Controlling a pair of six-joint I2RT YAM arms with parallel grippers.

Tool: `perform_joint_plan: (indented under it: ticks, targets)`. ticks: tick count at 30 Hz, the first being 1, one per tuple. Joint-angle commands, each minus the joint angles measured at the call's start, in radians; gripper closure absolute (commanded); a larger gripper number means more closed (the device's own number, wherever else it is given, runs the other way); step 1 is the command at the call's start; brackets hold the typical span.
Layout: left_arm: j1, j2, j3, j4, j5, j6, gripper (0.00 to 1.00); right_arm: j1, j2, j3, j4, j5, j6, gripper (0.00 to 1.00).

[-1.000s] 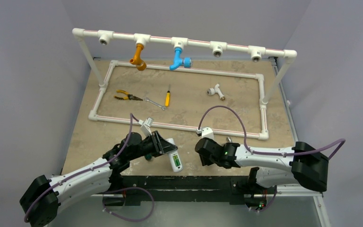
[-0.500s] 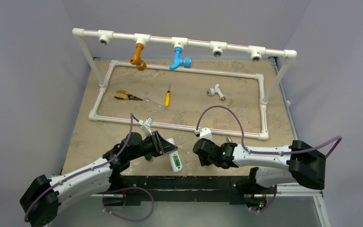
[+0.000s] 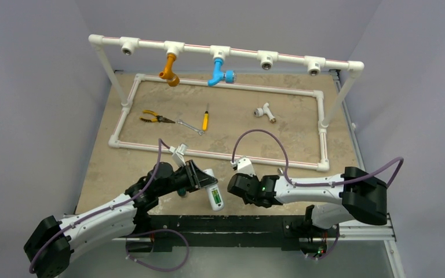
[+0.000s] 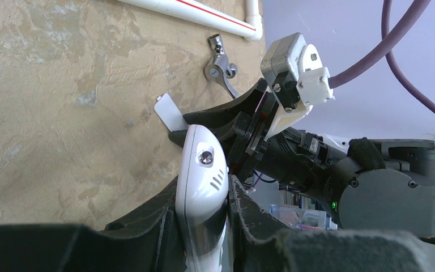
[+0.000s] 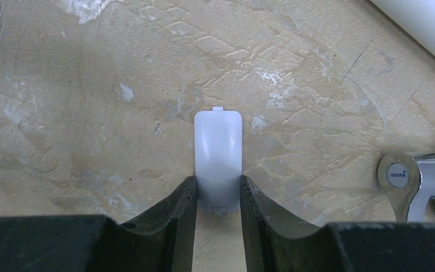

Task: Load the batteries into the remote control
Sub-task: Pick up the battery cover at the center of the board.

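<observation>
Ok so layout-wise: a pipe frame (image 3: 139,145) lies flat on the far half of the tabletop (image 3: 104,174). A rail (image 3: 237,53) stands over its back edge, with a tap (image 3: 170,69) hanging off it and a second tap (image 3: 220,72) to its right.

Inside the pipe frame, going left to right, you get pliers (image 3: 153,118), a wrench (image 3: 190,127), a screwdriver (image 3: 205,120), then a tee fitting (image 3: 265,111) well apart at the right.

In front of the pipe frame, lower middle of the view, the left hand (image 3: 205,184) has the remote control (image 3: 213,194) clamped between its fingers. Just to its right is the right hand (image 5: 218,190), with the cover plate (image 5: 218,147) flat on the tabletop and pinched between its fingers. A metal fitting (image 5: 419,178) lies to the right of the cover plate.
</observation>
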Motion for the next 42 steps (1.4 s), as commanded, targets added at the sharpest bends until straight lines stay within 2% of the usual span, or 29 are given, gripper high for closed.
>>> perform_joint_plan:
  ticks: [1,5,11,16,25,30,42]
  targets:
    - [-0.003,-0.013,0.026,0.051,0.009,-0.001,1.00,0.027,0.049,-0.015,-0.074,-0.004,0.056,0.73]
    - [-0.002,-0.013,0.025,0.053,0.010,0.000,1.00,0.035,-0.030,-0.028,-0.071,0.012,0.080,0.77]
    - [-0.003,-0.011,0.021,0.055,0.002,-0.003,1.00,0.035,-0.233,-0.062,-0.045,-0.005,0.080,0.79]
    - [-0.003,0.003,0.019,0.074,-0.026,-0.004,1.00,0.034,-0.303,-0.050,-0.069,-0.026,0.072,0.79]
    - [-0.002,0.057,-0.083,0.331,-0.146,-0.083,1.00,0.035,-0.360,0.086,-0.170,-0.001,0.030,0.82]
    - [-0.003,0.073,-0.093,0.364,-0.179,-0.088,1.00,0.035,-0.406,0.153,-0.160,-0.002,-0.013,0.82]
    - [-0.003,0.119,-0.095,0.451,-0.161,-0.102,1.00,0.034,-0.286,0.268,-0.093,-0.110,-0.077,0.81]
